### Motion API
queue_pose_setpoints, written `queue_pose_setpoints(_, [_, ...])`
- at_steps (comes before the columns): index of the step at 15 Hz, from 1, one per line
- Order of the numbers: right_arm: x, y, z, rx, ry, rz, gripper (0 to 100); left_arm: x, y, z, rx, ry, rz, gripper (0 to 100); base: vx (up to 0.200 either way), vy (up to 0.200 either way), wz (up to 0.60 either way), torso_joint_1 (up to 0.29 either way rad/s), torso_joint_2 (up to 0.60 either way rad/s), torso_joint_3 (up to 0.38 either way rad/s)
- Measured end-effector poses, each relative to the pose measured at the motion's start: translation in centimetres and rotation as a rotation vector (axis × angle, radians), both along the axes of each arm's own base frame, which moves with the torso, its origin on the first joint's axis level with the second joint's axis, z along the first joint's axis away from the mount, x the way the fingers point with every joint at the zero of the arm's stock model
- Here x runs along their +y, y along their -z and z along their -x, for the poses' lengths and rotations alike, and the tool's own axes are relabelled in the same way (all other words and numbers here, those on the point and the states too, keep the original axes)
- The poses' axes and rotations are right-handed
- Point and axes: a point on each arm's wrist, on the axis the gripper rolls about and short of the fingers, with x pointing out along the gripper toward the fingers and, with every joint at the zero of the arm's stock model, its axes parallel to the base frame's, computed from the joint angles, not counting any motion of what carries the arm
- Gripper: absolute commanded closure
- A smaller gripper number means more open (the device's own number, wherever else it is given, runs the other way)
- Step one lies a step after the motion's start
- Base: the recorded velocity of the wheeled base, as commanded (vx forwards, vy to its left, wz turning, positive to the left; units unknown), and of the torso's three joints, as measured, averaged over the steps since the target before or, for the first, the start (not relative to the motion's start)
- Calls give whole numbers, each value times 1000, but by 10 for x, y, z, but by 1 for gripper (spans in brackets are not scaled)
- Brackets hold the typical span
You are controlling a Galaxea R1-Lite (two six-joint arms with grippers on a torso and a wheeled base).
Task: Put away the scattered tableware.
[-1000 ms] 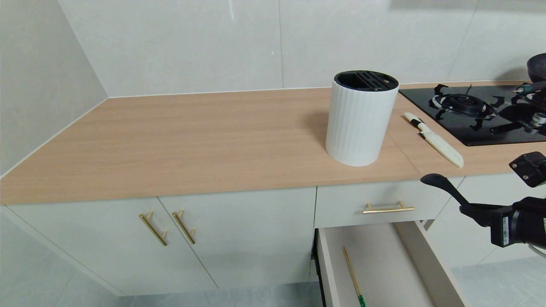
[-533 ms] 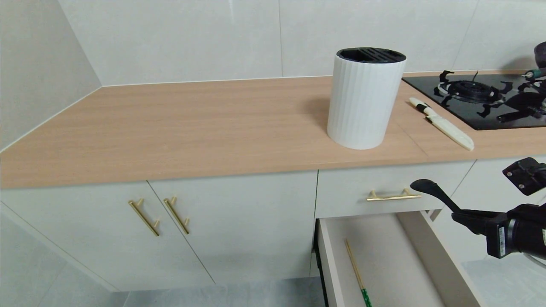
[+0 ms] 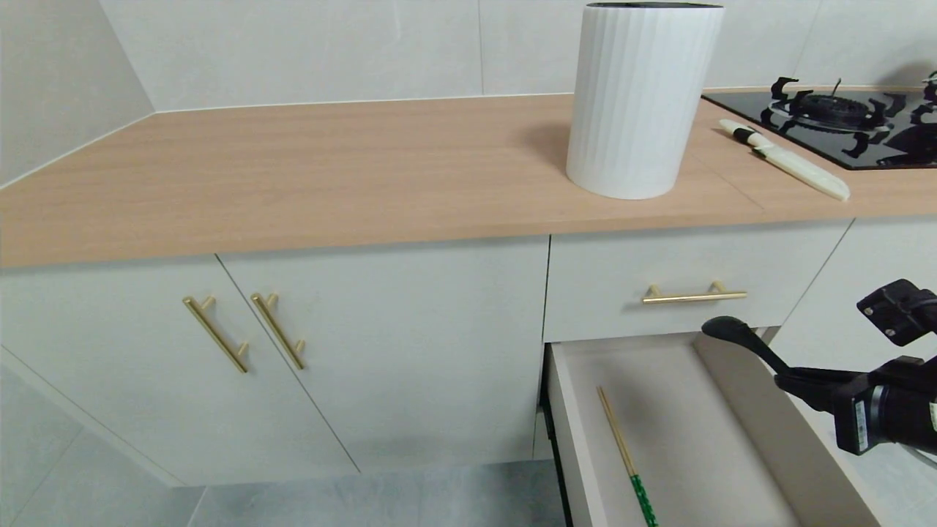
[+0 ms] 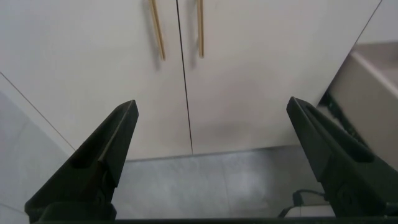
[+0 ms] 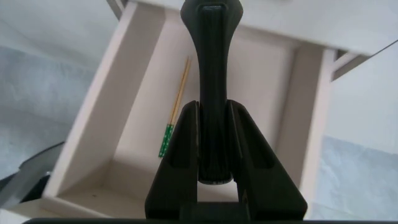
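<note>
A black long-handled spoon is held by its handle in my right gripper, which is shut on it. The spoon's rounded end hangs over the back of the open drawer. In the right wrist view the spoon points over the drawer from the gripper. Two wooden chopsticks with green ends lie inside the drawer. A cream knife lies on the counter beside the white knife block. My left gripper is open, facing the cabinet doors.
A black gas stove sits at the counter's right end. The shut upper drawer carries a gold handle. Two cabinet doors with gold handles stand left of the drawers. Grey floor lies below.
The head view has dropped, so the counter sits higher in the picture. Against the cabinet front, the spoon and right gripper have hardly moved.
</note>
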Motion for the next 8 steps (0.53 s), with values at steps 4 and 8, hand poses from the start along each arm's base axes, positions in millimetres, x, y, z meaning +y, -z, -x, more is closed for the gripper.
queue_pose_setpoints(4, [3,3,0,15,-14,2,100,0,0,0,0,0,0,0,0,0,0,-182,456,275])
queue_pose_setpoints(8, [3,6,0,21,-25,22,100,0,0,0,0,0,0,0,0,0,0,-52,148,88])
